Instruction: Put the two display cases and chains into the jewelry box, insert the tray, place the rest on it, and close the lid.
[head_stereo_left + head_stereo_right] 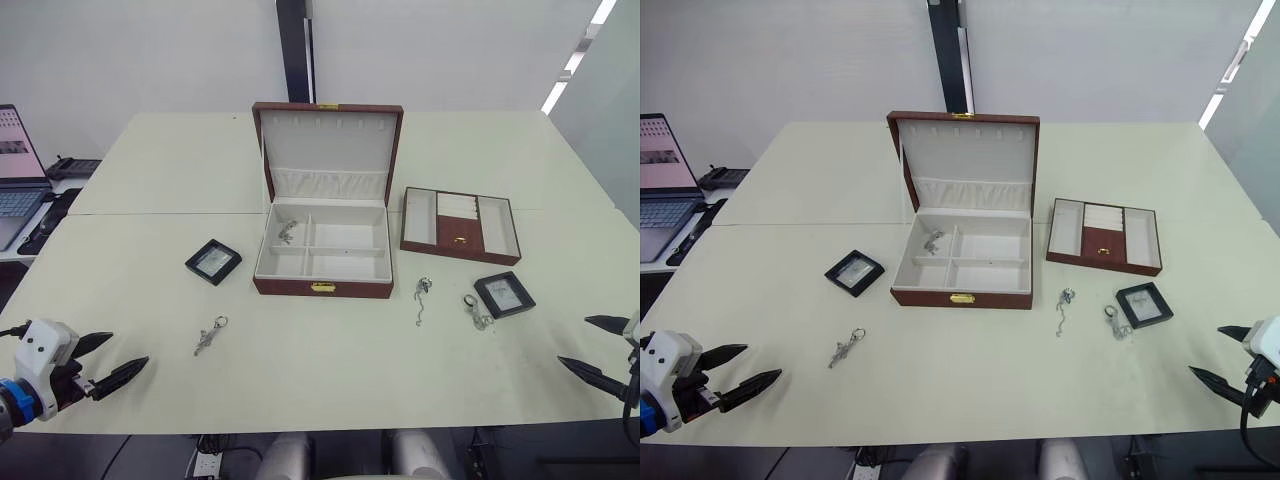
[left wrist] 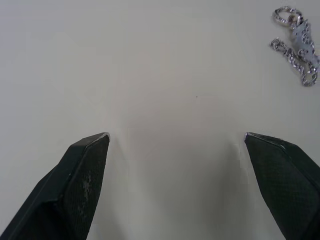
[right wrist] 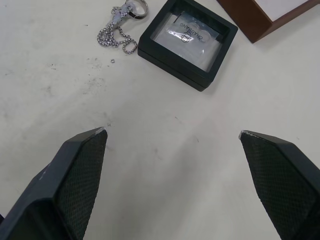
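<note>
Left gripper point(image 1: 108, 362) lower left of frame, fingers spread wide, empty. Right gripper point(image 1: 594, 345) lower right, also wide open, empty. Jewelry box point(image 1: 322, 286) centre, lid point(image 1: 328, 150) raised, one chain point(image 1: 288, 233) inside. Display cases point(image 1: 213, 261) point(image 1: 503, 294) flank box on table point(image 1: 330, 370). Tray point(image 1: 459, 225) right of box.

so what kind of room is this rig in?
Probably an office or lab test bench: large pale tables pushed together, an open laptop at the robot's left, plain white walls, and a bright strip between wall panels.
</note>
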